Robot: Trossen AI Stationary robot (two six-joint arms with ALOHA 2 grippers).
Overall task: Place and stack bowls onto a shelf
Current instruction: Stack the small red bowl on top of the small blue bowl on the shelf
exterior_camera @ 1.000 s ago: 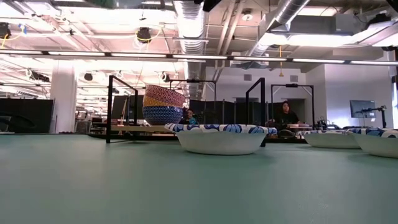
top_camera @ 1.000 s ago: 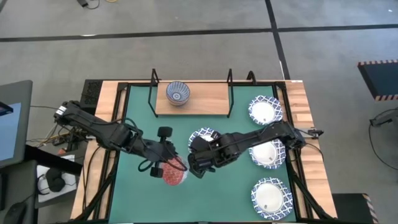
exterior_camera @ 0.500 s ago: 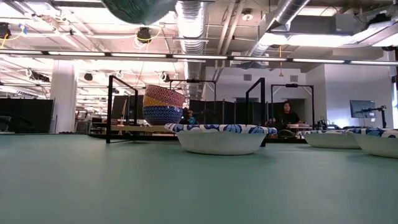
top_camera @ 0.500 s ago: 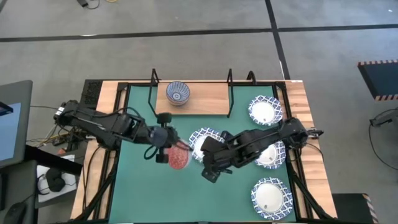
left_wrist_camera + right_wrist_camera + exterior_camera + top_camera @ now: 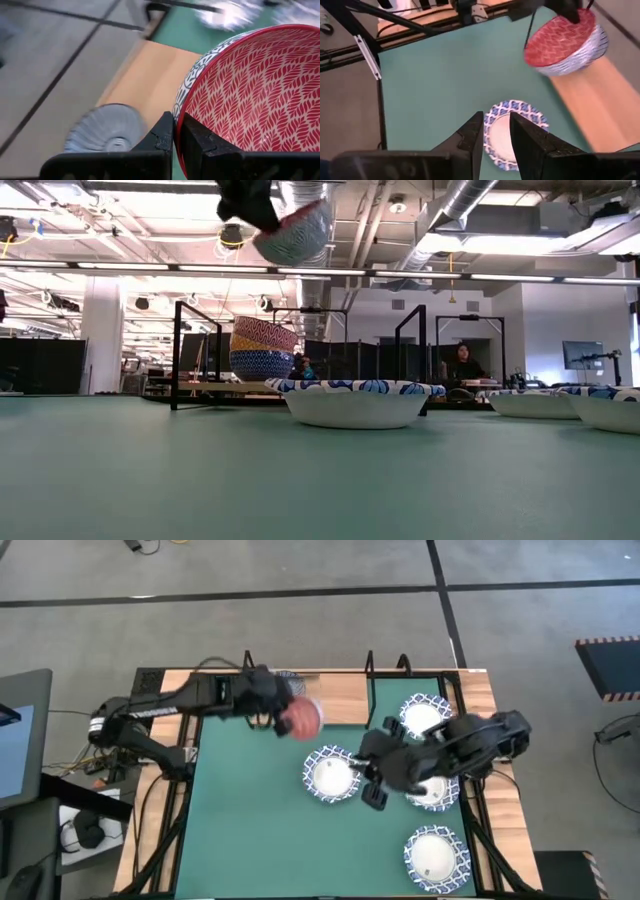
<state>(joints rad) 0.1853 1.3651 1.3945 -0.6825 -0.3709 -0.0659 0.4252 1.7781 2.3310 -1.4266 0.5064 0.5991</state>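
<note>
1. Your left end effector (image 5: 281, 716) sits in the upper middle of the high view, over the shelf (image 5: 340, 700). Its fingers are pinched on the rim of the red bowl (image 5: 300, 717), one inside and one outside, as the left wrist view shows.
2. In the low view the red bowl hangs tilted near the top of the frame, above a stack of bowls (image 5: 262, 348) standing on the shelf at left of centre: blue at the bottom, yellow next, a red-patterned one on top.
3. Just right of centre on the green mat (image 5: 250, 830) lies a white bowl with a blue-patterned rim (image 5: 331, 776).
4. Your right end effector (image 5: 378, 783) hovers just to the right of that bowl, fingers a narrow gap apart and holding nothing.
5. Three more white blue-rimmed bowls sit down the right side of the counter: upper (image 5: 424, 716), middle (image 5: 436, 790), lower (image 5: 434, 855).
</note>
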